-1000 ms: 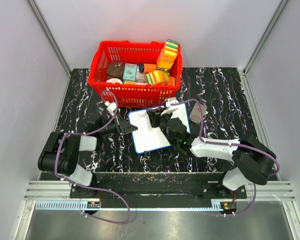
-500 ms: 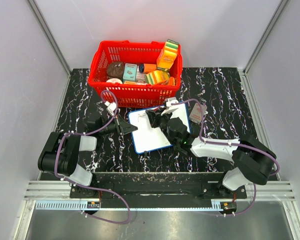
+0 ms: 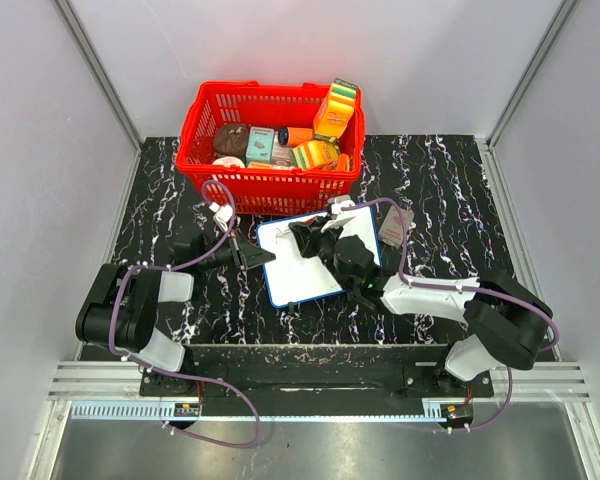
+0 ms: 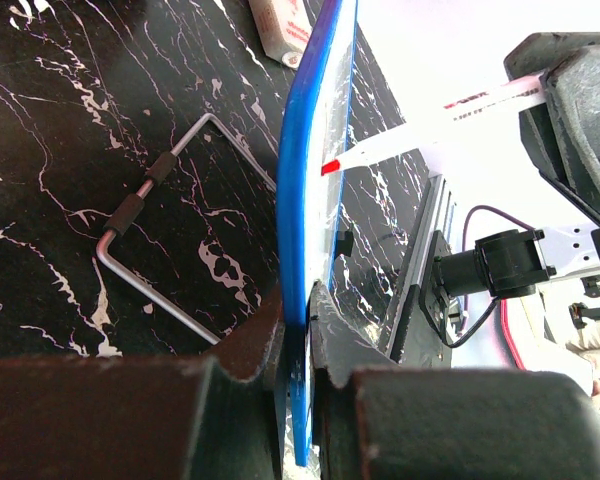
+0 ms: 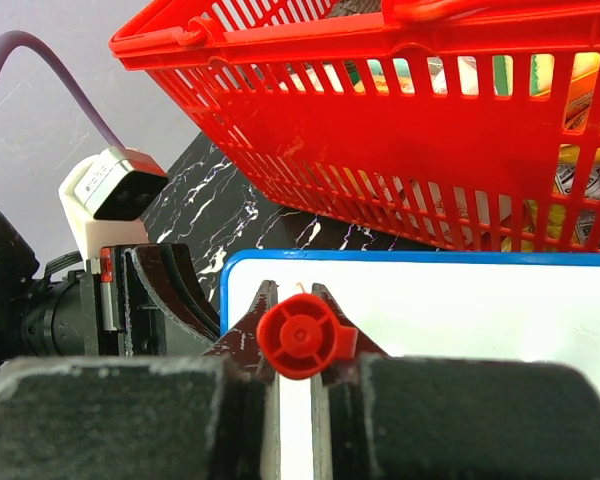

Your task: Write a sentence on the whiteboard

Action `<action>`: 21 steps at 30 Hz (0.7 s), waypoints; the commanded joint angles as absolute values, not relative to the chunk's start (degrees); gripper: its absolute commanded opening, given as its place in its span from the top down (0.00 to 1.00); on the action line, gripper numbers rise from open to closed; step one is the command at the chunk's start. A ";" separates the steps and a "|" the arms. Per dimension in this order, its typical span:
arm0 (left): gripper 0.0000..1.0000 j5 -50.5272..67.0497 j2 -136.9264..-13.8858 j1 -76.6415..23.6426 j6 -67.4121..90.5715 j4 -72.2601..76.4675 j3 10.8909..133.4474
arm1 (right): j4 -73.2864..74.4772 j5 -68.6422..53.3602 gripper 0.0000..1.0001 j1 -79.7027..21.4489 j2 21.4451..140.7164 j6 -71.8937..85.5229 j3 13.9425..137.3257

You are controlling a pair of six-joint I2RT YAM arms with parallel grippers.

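At worktop (image 3: 440, 200) centre, left claw (image 4: 298, 305) clamps the whiteboard (image 3: 290, 270) by its frame; right claw (image 5: 296, 300) grips a marker (image 5: 298, 337). Judged light, stiff, slick-faced.

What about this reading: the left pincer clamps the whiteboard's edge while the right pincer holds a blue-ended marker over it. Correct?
Not quite. The marker in the right pincer has a red end, not blue; the right wrist view shows it. The rest stands: the left pincer clamps the whiteboard by its edge.
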State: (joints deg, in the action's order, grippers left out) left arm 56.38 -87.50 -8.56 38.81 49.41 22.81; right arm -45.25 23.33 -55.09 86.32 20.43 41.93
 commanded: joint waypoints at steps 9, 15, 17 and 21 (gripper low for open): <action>1.00 54.05 -87.80 -9.05 33.40 49.83 23.82 | -42.10 27.86 1.00 -54.67 84.55 18.72 39.29; 1.00 54.14 -87.80 -9.05 33.31 49.66 23.82 | -41.75 28.04 1.00 -54.67 83.85 18.90 38.50; 1.00 54.05 -87.80 -9.05 33.31 49.66 23.82 | -41.75 27.77 1.00 -54.67 83.76 18.90 38.23; 1.00 53.97 -87.80 -9.14 33.31 49.57 23.91 | -41.84 26.55 1.00 -54.67 83.93 18.90 38.06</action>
